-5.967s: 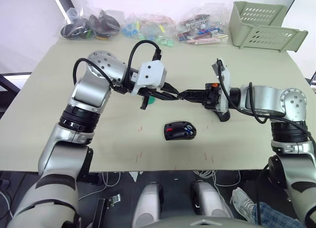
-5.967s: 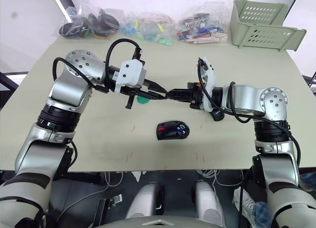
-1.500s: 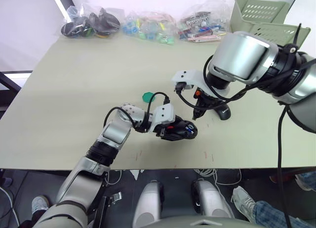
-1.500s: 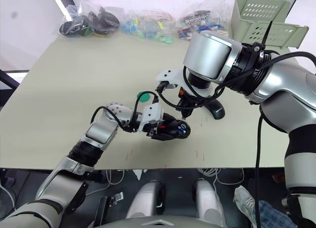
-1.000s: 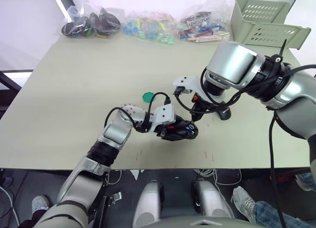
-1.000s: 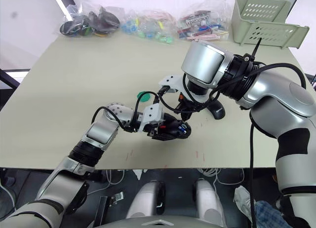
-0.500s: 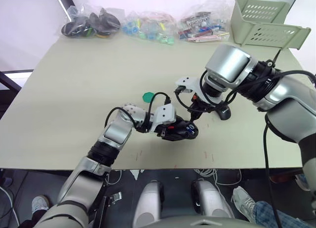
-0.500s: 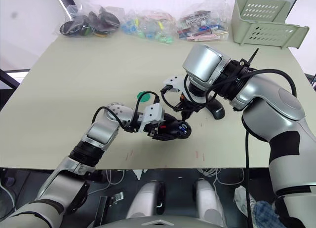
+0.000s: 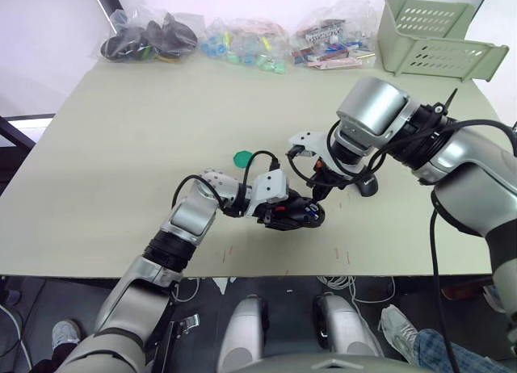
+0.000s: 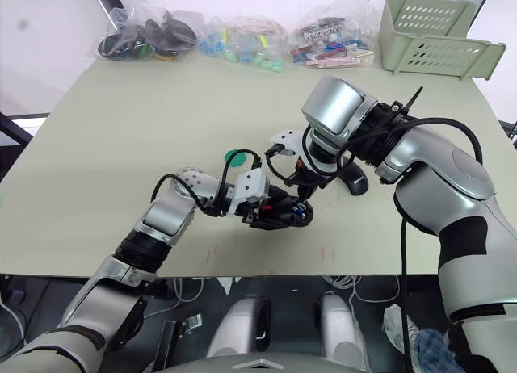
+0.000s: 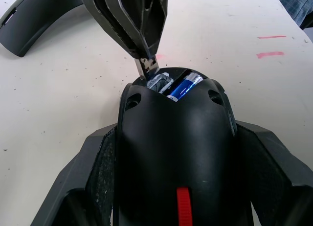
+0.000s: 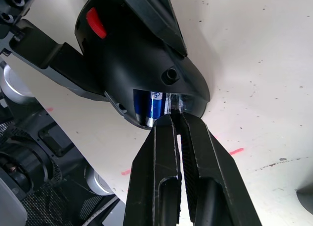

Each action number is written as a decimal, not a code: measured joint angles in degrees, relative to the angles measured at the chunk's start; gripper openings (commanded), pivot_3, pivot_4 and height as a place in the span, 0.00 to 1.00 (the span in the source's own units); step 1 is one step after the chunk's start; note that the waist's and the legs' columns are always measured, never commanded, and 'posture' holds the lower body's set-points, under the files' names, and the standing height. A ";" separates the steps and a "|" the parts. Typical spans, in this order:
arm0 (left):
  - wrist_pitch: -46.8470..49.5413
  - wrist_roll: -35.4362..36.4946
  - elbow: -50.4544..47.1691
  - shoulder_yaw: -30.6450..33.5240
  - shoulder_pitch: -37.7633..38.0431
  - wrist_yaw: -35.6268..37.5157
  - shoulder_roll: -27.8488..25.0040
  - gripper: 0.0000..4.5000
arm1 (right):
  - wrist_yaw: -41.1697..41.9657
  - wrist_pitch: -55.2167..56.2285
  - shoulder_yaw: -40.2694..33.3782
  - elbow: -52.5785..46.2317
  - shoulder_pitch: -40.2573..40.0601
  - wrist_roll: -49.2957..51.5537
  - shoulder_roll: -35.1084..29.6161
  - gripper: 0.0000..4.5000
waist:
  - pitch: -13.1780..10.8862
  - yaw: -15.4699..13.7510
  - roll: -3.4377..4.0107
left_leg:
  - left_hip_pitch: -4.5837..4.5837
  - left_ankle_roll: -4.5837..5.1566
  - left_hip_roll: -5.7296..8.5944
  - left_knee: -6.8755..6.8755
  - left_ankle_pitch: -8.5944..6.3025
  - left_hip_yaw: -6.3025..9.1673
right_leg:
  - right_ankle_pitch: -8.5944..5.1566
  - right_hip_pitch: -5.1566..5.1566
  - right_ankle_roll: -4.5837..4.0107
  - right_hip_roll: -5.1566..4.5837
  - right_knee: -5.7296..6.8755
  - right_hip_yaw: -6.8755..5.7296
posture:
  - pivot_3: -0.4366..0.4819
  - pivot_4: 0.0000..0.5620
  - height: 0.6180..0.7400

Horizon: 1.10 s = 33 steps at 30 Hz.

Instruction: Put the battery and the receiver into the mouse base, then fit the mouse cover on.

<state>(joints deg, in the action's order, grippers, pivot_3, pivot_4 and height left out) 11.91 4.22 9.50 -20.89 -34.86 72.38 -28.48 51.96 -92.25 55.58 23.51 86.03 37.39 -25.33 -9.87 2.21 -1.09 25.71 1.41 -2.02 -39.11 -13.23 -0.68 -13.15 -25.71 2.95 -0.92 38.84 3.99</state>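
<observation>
The black mouse base [image 9: 292, 214] rests on the table, and my left gripper [image 9: 279, 210] is shut on it, one finger [image 11: 85, 177] along each side. The battery [image 11: 185, 86], showing blue, lies in a recess at the base's open end. My right gripper [image 9: 317, 197] is shut on the receiver [image 11: 146, 65], a small silver piece, and its tip hangs right at that open end beside the battery. The mouse cover [image 9: 367, 185] lies on the table behind the right gripper.
A flat green disc [image 9: 241, 157] lies just behind the left arm. Bags of small parts [image 9: 149, 38] line the table's far edge, with a green basket [image 9: 432, 38] at the far right. Red marks [image 9: 339, 252] dot the table near its front edge.
The right arm has moved down and across, bringing its tip over the base's open end. The left gripper has come down and closed on the base, which has stayed put.
</observation>
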 measured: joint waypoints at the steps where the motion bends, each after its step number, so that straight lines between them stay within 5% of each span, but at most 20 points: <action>1: 0.12 0.00 -0.09 0.00 0.01 -0.04 0.00 0.68 | -0.37 0.00 -0.11 0.01 -0.44 0.44 0.00 0.00 | 0.00 0.00 0.00 | 0.00 0.00 0.00 0.00 0.00 0.00 | 0.00 0.00 0.00 0.00 0.00 0.00 | 0.48 0.27 1.00; 33: 2.59 -0.24 -1.60 -0.04 0.17 -0.94 0.30 0.68 | -8.67 0.00 -2.35 1.56 -2.58 5.80 0.12 0.00 | 0.00 0.02 0.00 | 0.00 0.00 0.00 0.00 0.00 0.01 | 0.00 0.01 0.00 0.00 0.00 0.00 | 0.48 0.27 1.00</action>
<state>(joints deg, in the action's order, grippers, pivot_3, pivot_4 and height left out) 14.50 3.99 7.90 -20.93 -34.69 71.44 -28.18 43.29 -92.25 53.23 25.07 83.45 43.18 -25.20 -9.87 2.23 -1.09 25.71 1.41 -2.02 -39.11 -13.23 -0.67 -13.15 -25.70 2.95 -0.92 38.83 3.98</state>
